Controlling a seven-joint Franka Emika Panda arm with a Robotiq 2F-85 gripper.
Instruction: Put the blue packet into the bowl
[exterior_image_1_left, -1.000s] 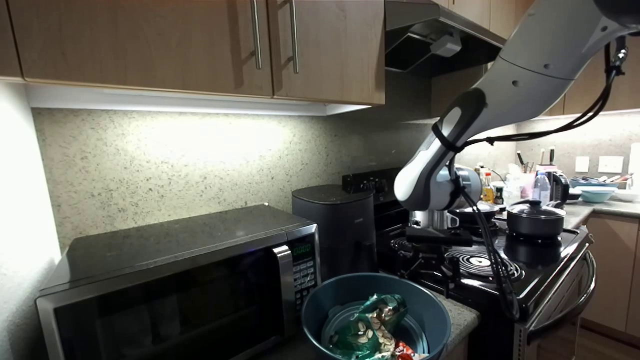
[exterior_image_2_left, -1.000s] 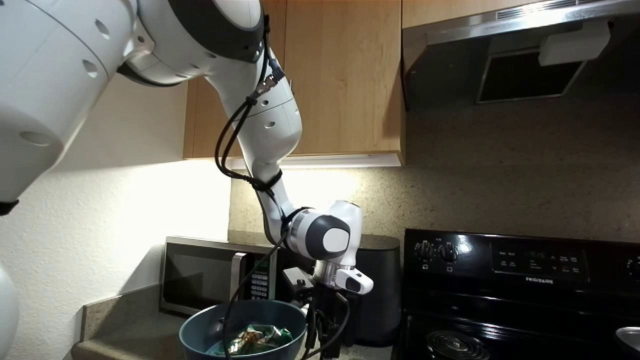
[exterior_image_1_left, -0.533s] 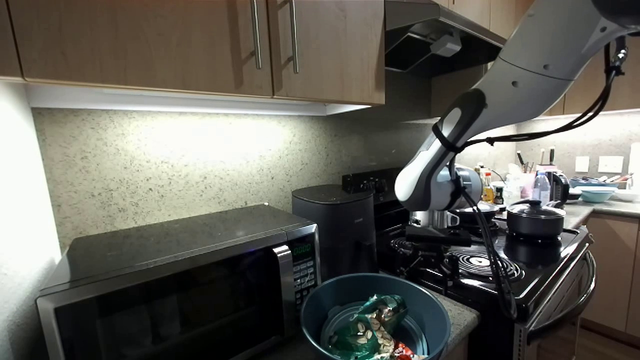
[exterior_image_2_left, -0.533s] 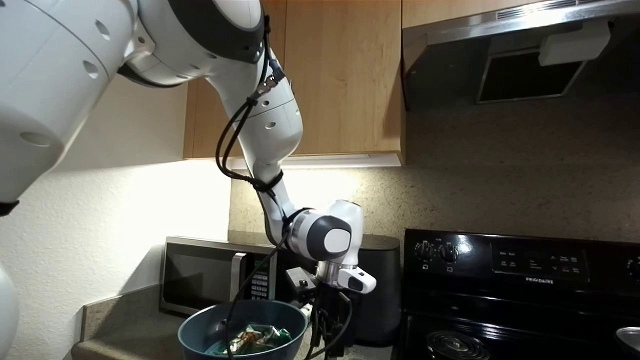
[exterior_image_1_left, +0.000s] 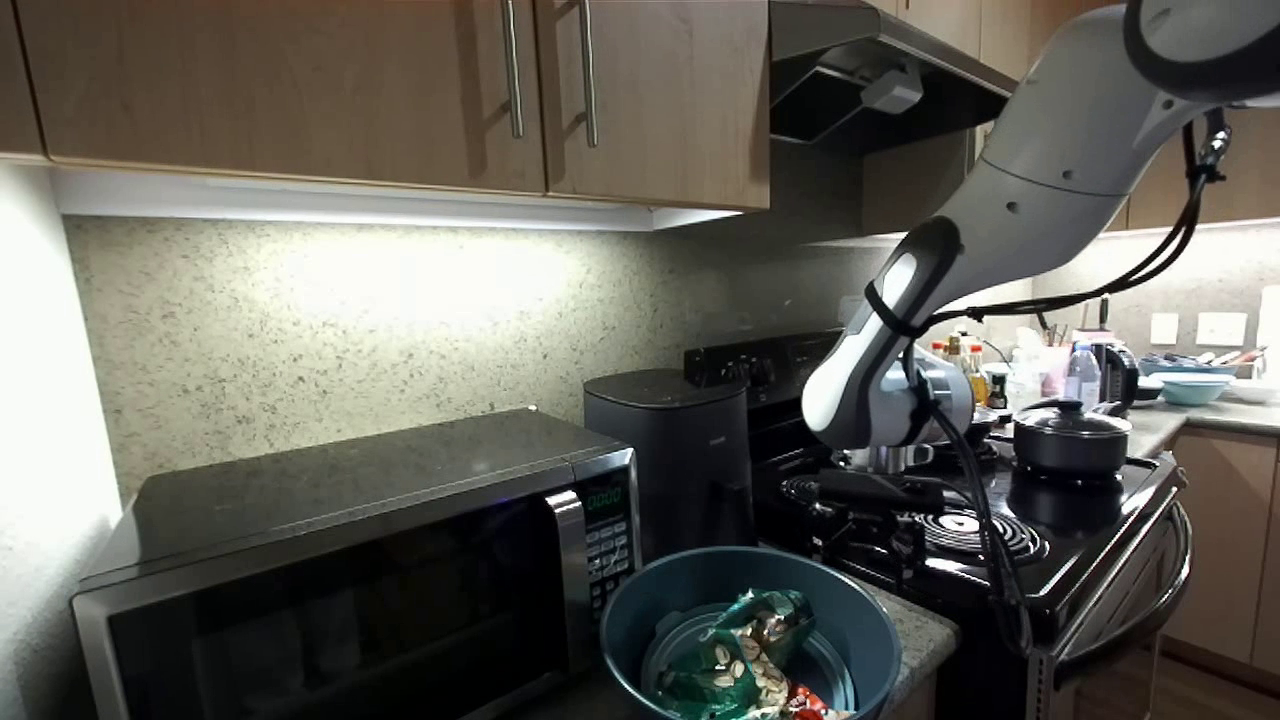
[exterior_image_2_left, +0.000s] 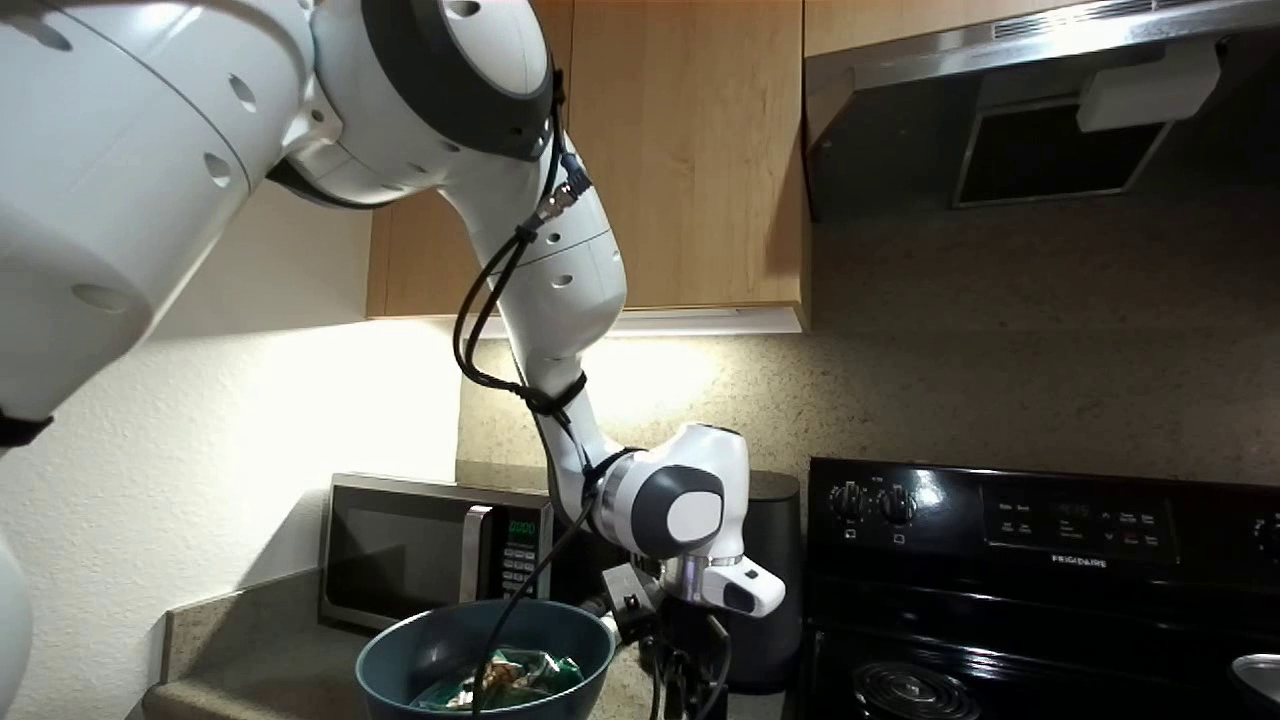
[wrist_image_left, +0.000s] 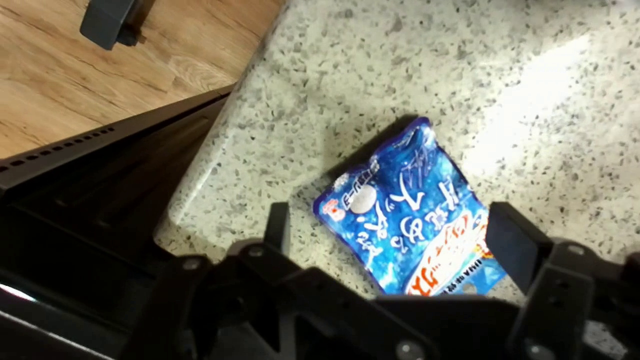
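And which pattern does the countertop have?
The countertop is pale with grey speckles, clearest in the wrist view.

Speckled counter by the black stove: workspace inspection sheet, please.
Surface: pale speckled counter, rounded corner beside the black stove.
Job's things: bright blue soft packet lies on the counter, outside the large round teal-blue bowl.
Clutter: shiny green plastic packaging and a red packet in the bowl.
Black gripper: jaws open, no grip on the packet.
Black cables: one crosses before the bowl in an exterior view, contact unclear.
Surroundings: silver-framed microwave behind the bowl; tall dark-grey appliance beside the microwave.
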